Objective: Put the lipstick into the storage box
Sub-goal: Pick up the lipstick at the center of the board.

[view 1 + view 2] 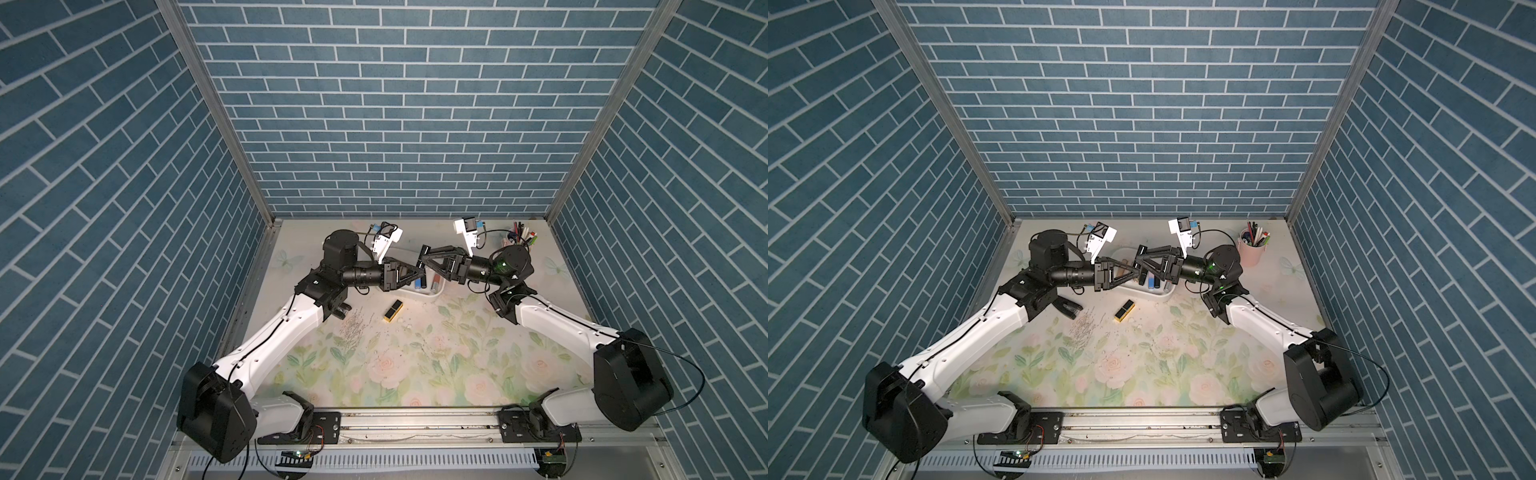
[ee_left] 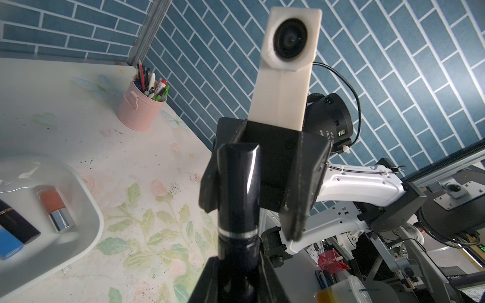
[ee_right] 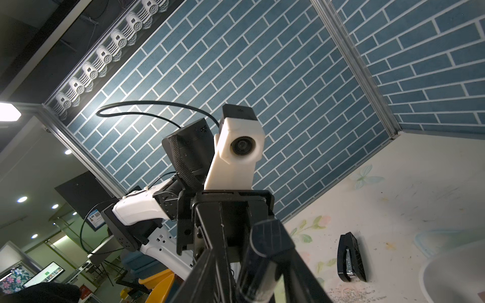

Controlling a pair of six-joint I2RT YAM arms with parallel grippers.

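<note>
1. At the far centre of the table (image 1: 415,374), we see the two grippers meeting tip to tip, over the box (image 1: 432,295) in both top views.
2. The left gripper (image 1: 417,272) is clamped on one end of a dark lipstick (image 2: 237,199), holding it in the air, clear of the table and not in the box.
3. The right gripper (image 1: 424,258) has its fingers (image 2: 301,204) on either side of the lipstick's other end. We cannot tell from the wrist views whether they grip it.
4. At least four tubes lie flat in the box: a blue tube (image 2: 8,246), two dark tubes (image 2: 15,223) and a coral tube (image 2: 55,207) with a silver end.
5. A black-and-gold case (image 1: 392,311) lies on the table just near of the box.
6. A pink cup (image 1: 1252,251) of pens stands far right.
</note>
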